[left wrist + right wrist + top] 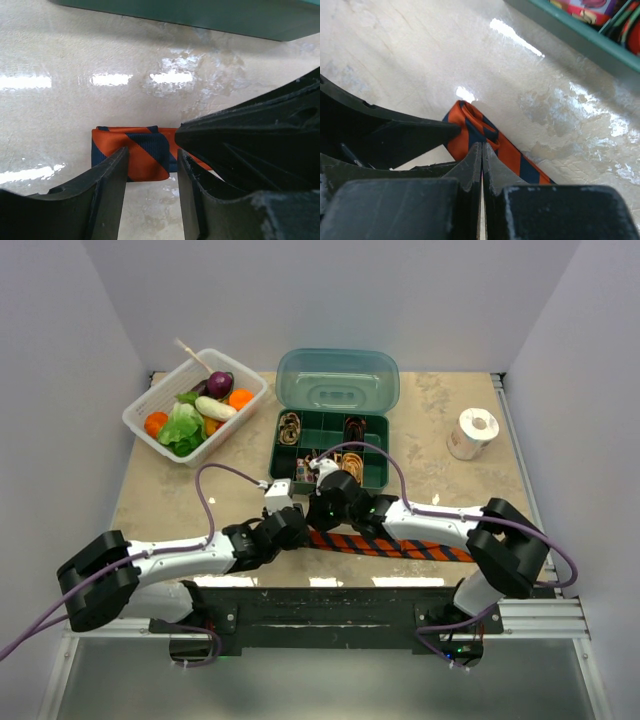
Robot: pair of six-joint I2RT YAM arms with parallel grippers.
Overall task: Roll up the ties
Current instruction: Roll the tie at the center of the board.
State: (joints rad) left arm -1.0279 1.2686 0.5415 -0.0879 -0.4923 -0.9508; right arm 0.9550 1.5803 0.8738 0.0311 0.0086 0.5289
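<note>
View from above: striped tie [400,546] lies stretched out flat, its left end at both grippers, so you are likely starting the roll. Left wrist: left gripper [150,172] stands parted, the folded end between its tips. Right wrist: right gripper [482,150], clenched on nothing, hovers by that fold; next, tuck it over again.

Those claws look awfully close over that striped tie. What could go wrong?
The left gripper and right gripper crowd the same folded end of the striped tie, so they might bump. The left jaws stand apart, so the fold could spring loose. The tie's flat length runs along the right arm, which might drag it.
</note>
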